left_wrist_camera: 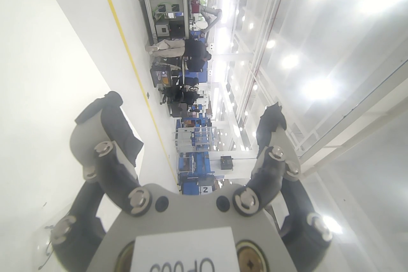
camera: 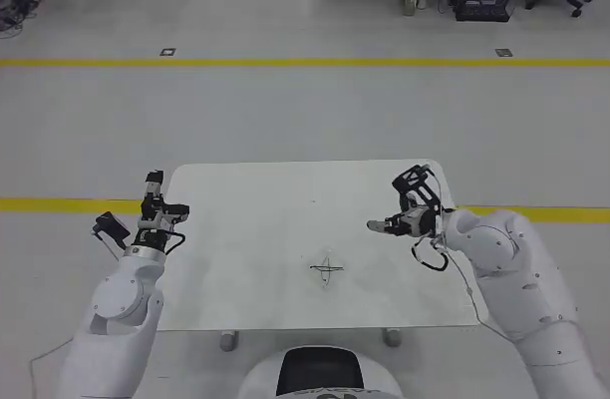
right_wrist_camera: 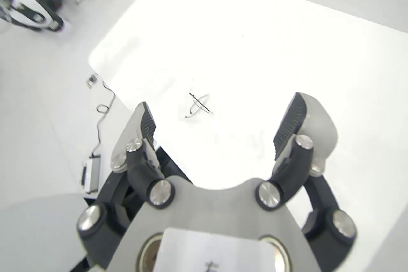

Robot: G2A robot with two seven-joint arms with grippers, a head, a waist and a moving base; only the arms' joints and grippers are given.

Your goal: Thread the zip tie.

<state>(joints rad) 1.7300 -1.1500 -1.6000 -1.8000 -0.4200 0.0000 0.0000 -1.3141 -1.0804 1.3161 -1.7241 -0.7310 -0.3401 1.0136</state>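
Observation:
A thin black zip tie [camera: 326, 268] lies on the white table [camera: 265, 219], near the front middle, bent so its strands cross. In the right wrist view the zip tie [right_wrist_camera: 199, 105] lies well beyond my open right gripper [right_wrist_camera: 223, 118], nothing between the fingers. From above, my right gripper [camera: 383, 227] hovers over the table's right side, to the right of the tie and a little farther back. My left gripper [camera: 155, 192] is at the table's left edge, pointing away from the table. In its own view the left gripper [left_wrist_camera: 194, 107] is open and holds nothing.
The white table [right_wrist_camera: 255, 47] carries nothing but the tie. A yellow floor line [camera: 46, 204] runs behind the table, and a cable with a small box [right_wrist_camera: 91, 169] lies on the floor by the table's front edge.

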